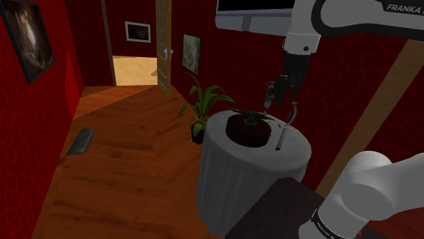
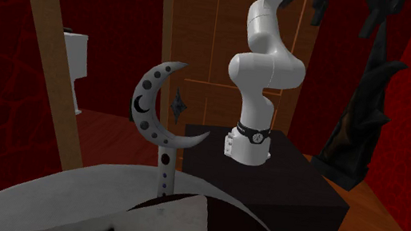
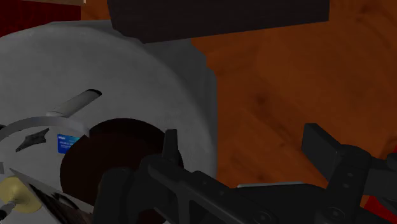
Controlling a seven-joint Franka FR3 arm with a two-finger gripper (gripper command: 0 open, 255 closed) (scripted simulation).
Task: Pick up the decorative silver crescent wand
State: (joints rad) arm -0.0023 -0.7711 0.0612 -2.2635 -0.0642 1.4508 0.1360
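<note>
We see the wand [image 2: 167, 141] standing up on the white worktop [image 1: 231, 170], just beside the dark bowl [image 1: 248, 129], on the side nearer the stand. The gripper [image 1: 278, 94] hangs up above, near the bowl, wide open and holding nothing. We think the wand is light, stiff and a bit slippery. Its moon has sharp tips, so we would grab the straight handle. The arm [image 1: 353, 17] says FRANKA. A blue label [image 3: 67, 141] by the bowl is too small to read.
</note>
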